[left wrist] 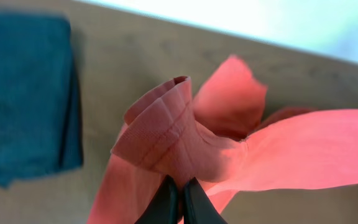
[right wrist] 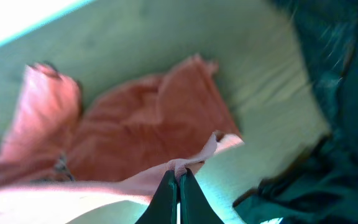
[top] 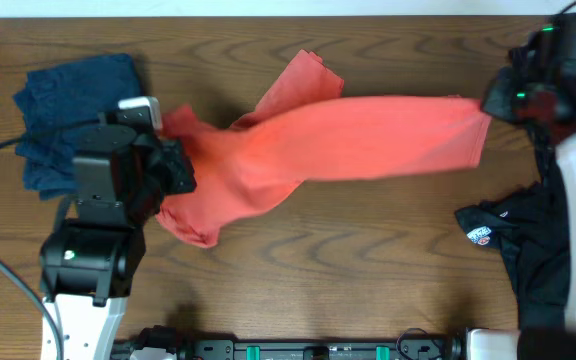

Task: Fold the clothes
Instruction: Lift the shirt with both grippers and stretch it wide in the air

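Observation:
The coral-red shirt [top: 348, 135] is stretched across the table between my two grippers. My left gripper [top: 173, 165] is shut on its bunched hem at the left end; in the left wrist view [left wrist: 180, 186] the fabric [left wrist: 166, 134] folds up above the closed fingers. My right gripper [top: 493, 100] is shut on the shirt's right edge; in the right wrist view [right wrist: 179, 177] the closed fingers pinch a thin fold of the shirt [right wrist: 135, 124]. A navy-blue garment [top: 73, 115] lies at far left. Black clothes [top: 528, 240] with a small white logo lie at right.
The navy garment [left wrist: 23, 93] lies left of the left gripper in the left wrist view. The black clothes [right wrist: 328, 93] fill the right side of the right wrist view. The wooden table [top: 368, 270] runs under everything.

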Robot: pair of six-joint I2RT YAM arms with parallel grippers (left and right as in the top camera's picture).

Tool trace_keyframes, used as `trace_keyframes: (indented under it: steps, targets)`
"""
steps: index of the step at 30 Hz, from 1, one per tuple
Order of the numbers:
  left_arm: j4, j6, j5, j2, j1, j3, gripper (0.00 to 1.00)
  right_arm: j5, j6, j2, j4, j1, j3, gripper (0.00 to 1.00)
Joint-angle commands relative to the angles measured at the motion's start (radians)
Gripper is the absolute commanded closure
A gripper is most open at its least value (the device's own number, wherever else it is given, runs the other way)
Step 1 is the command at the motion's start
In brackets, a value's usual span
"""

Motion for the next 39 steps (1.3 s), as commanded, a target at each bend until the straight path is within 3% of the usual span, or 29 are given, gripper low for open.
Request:
trace_keyframes:
  steps: [1, 9, 17, 24, 31, 39]
  targets:
    - [0.005, 0.056, -0.035, -0.013, 0.007, 0.047, 0.94, 0.012, -0.038, -0.059, -0.023, -0.013, 0.016, 0.99]
    - [-0.002, 0.093, -0.040, -0.087, 0.007, 0.111, 0.94, 0.121, -0.041, -0.183, 0.021, -0.014, 0.027, 0.99]
    - [-0.008, 0.123, -0.157, -0.187, 0.007, 0.327, 0.94, 0.156, -0.041, -0.346, 0.217, -0.014, 0.046, 0.99]
    - [0.035, 0.124, -0.156, -0.197, 0.007, 0.381, 0.94, 0.221, -0.053, -0.402, 0.338, -0.014, 0.046, 0.99]
    - [0.044, 0.164, -0.156, -0.066, 0.007, 0.381, 0.94, 0.190, -0.067, -0.254, 0.339, -0.013, 0.046, 0.99]
    - [0.143, 0.192, -0.155, 0.272, 0.007, 0.381, 0.94, 0.100, -0.085, 0.074, 0.453, -0.010, 0.046, 0.99]
